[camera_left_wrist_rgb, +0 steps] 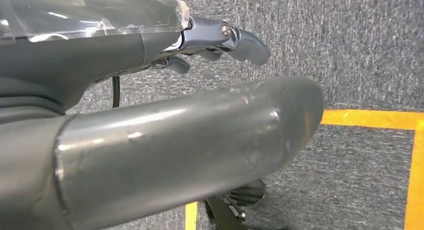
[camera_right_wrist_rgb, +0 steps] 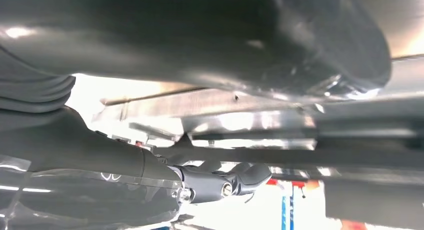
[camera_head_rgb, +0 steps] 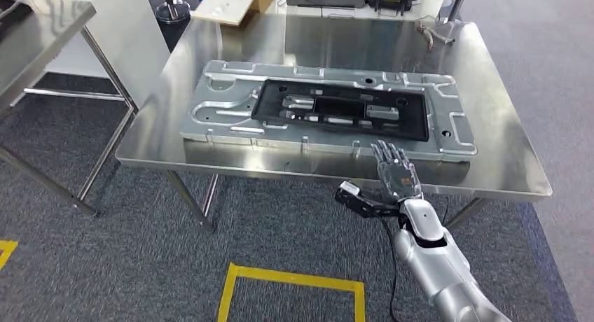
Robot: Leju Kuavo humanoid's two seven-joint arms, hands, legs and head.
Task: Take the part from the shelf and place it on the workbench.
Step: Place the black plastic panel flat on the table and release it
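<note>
Part [camera_head_rgb: 329, 112]: flat ribbed metal panel, black inset, on steel workbench [camera_head_rgb: 490, 147]; right hand [camera_head_rgb: 396, 173] seemingly empty.

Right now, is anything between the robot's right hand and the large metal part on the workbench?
Nothing visible. The right hand is at the near edge of the steel workbench, right by the silver stamped panel with a black insert.

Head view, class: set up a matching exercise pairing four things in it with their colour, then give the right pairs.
Things:
1. workbench
2. insert in the part's middle
3. floor tape
4. right hand

Colours:
A. yellow
B. black
C. shiny bare steel
D. dark grey fingers, silver arm behind

Pairs: 1-C, 2-B, 3-A, 4-D
</note>
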